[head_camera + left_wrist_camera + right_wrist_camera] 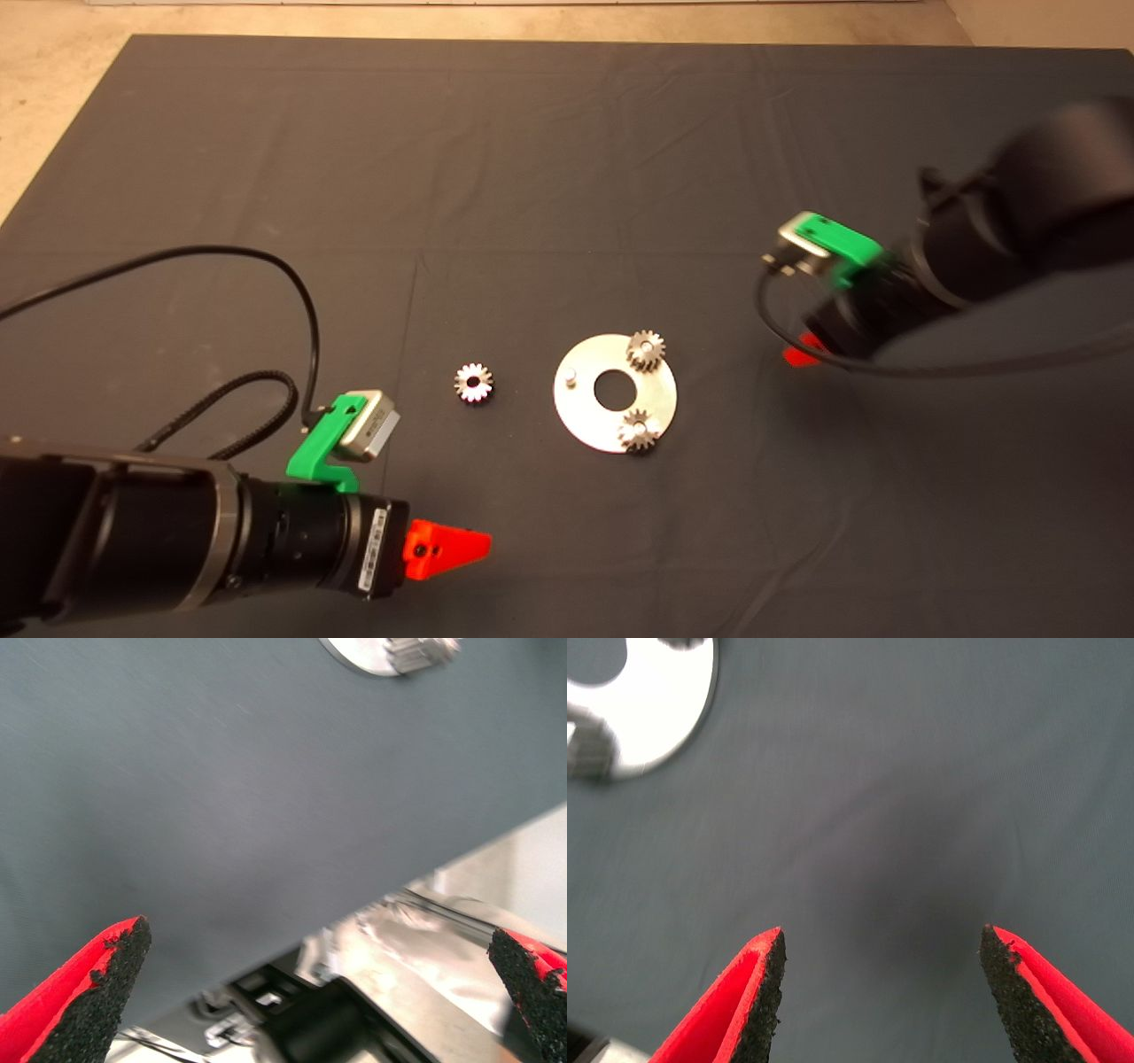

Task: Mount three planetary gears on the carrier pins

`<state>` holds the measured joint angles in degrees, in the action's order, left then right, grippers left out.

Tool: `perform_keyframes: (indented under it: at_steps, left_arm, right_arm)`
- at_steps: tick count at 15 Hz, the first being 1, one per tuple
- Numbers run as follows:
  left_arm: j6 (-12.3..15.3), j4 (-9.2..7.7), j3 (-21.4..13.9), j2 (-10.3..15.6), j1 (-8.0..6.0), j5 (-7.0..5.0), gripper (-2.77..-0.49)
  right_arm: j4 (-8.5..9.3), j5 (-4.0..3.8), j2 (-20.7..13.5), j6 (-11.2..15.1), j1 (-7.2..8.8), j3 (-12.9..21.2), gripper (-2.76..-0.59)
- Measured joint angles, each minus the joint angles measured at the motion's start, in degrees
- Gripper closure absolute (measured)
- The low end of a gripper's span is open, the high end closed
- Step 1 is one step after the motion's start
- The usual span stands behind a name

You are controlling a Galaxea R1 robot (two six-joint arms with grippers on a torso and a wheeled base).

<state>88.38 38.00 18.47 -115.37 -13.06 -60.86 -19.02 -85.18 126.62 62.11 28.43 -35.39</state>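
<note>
A shiny round disc [592, 416] with a large centre hole lies mid-mat. Two planetary gears sit on carrier pins: one at the far rim [646, 351], one at the near rim [638, 431]. The third pin [572, 377] stands bare on the disc's left side. A loose gear [474, 383] lies flat on the mat left of the disc. My left gripper [456, 547] is near the front edge, open and empty, below the loose gear. My right gripper [879, 992] hovers right of the disc, open and empty; its red fingers [800, 353] barely show under the arm.
A black cable [266, 266] loops over the mat's left half behind the left arm. Another cable [886, 368] hangs under the right arm. Beyond the mat's front edge the left wrist view shows floor and metal parts [399, 992].
</note>
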Motion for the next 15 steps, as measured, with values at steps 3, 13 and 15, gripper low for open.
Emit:
perform_keyframes:
  at_steps: [3,13,15]
  left_arm:
    - [-4.6,-0.65,0.0,0.0,-1.17,-2.67,-2.76]
    - [-26.7,-5.86,3.6,-5.9,-4.44,-20.25,-2.76]
    - [-29.4,-5.84,7.9,-9.3,-4.46,-20.42,-2.76]
  right_arm:
    - [-0.02,-2.64,-8.6,6.2,2.30,7.8,-1.60]
    - [4.28,-0.51,-17.0,9.1,3.70,13.1,-1.60]
    - [4.55,0.53,-17.0,9.1,3.68,13.1,-1.60]
